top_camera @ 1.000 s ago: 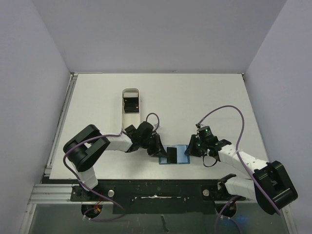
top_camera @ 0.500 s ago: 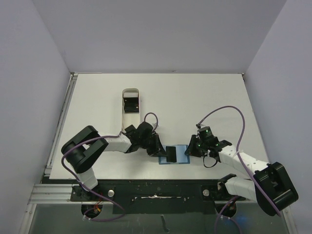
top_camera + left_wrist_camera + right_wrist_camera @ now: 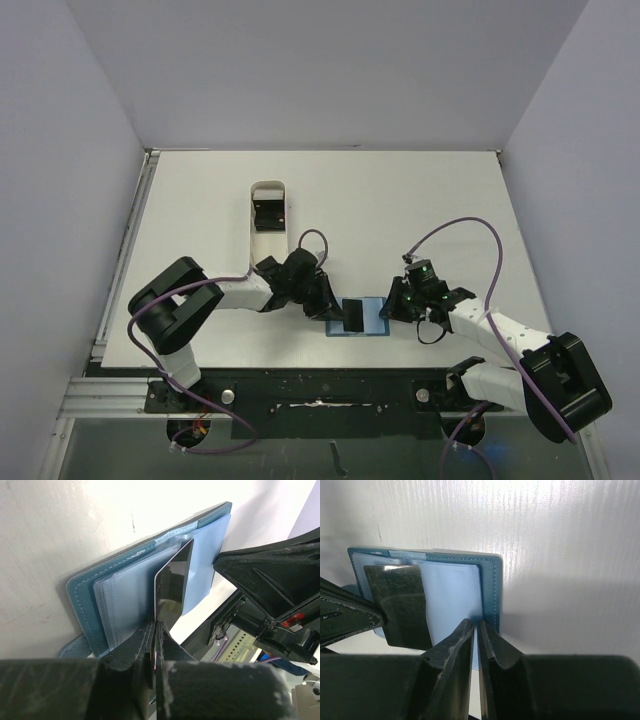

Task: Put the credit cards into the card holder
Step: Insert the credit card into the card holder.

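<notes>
Top external view: holder [image 3: 372, 318] lies open on the table [image 3: 420, 200] at 6 o'clock, close to the near edge, with the left gripper [image 3: 335, 312] coming in from 9 o'clock and the right gripper [image 3: 388, 310] from 3 o'clock. Left wrist view: the left gripper [image 3: 155, 625] is clenched on one long edge of a black card [image 3: 173, 582]. The card stands tilted, its free edge against the clear sleeves near the holder's [image 3: 82, 602] spine. Whether that edge has entered a pocket cannot be told. Right wrist view: the right gripper [image 3: 476, 625] has its jaws nearly together at the holder's [image 3: 489, 580] outer edge and appears to pinch the cover there, holding it down. The card [image 3: 402, 605] overlies the left panel. Judgement: the step in hand is insertion. To do it well, the card should be lowered nearly flat, its leading corners lined up with the sleeve mouth, then slid slowly toward 3 o'clock while the right gripper holds the holder fixed. Risk: a steep card buckles the sleeve or pushes the holder along. A white tray [image 3: 268, 240] at 11 o'clock holds a dark item [image 3: 268, 213], probably another card.
</notes>
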